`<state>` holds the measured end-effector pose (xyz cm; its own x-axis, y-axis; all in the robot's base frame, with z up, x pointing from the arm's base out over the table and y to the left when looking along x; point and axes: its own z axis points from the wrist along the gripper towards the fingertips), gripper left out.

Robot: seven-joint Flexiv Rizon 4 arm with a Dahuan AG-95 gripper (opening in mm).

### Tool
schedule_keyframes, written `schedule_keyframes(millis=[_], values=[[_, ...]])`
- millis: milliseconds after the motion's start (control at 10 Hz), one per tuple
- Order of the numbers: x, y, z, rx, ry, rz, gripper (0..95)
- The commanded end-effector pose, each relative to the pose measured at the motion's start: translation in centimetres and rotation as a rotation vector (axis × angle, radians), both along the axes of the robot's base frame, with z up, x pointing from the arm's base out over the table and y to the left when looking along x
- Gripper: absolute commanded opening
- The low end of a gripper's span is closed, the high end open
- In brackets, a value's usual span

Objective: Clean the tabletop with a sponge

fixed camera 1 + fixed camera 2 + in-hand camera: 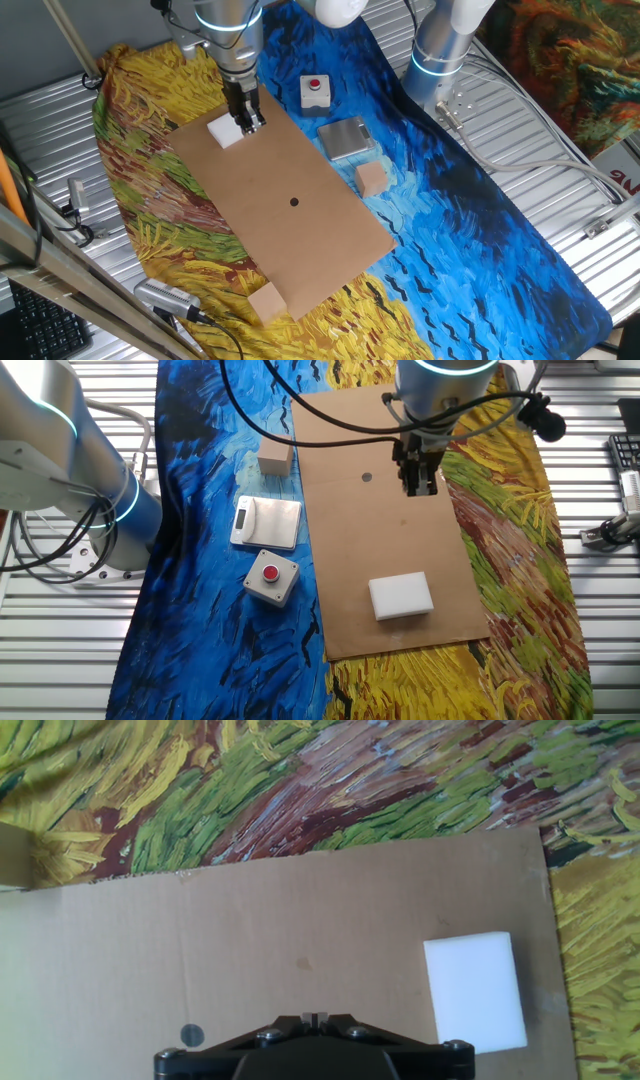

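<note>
The tabletop [380,560], a brown board, lies across the painted cloth [200,510], and the arm hangs above it with nothing held. The gripper [418,482] hovers clear of the board; its jaws are shut. The sponge [401,597] sits flat near one short end, apart from the fingers. It looks like the approach stage: next it must move over the sponge, drop, and pinch it.

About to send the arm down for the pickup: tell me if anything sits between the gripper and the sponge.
Nothing visible does. The sponge lies alone on bare tabletop, and the gripper hangs above the board with only open cardboard between them.
</note>
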<state>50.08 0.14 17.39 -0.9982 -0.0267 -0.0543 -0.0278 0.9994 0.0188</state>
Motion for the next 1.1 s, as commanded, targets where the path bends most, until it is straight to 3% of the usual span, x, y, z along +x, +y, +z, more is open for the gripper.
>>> schedule_keyframes(millis=[100, 200, 300, 400, 600, 700, 1000, 1100], values=[[-0.5, -6.2, -0.7, 0.018, -0.022, 0.052, 0.0], [-1.3, -9.9, -0.4, 0.022, -0.020, 0.079, 0.0], [-1.8, -11.6, -0.4, 0.021, -0.018, 0.091, 0.0], [-1.9, -14.5, -1.2, 0.018, -0.019, 0.108, 0.0], [-0.8, -15.6, -4.2, 0.010, -0.023, 0.113, 0.0], [0.4, -16.0, -6.1, 0.011, -0.022, 0.115, 0.0], [2.8, -15.6, -9.4, 0.012, -0.010, 0.133, 0.0], [3.0, -15.3, -9.6, 0.009, -0.008, 0.135, 0.0]])
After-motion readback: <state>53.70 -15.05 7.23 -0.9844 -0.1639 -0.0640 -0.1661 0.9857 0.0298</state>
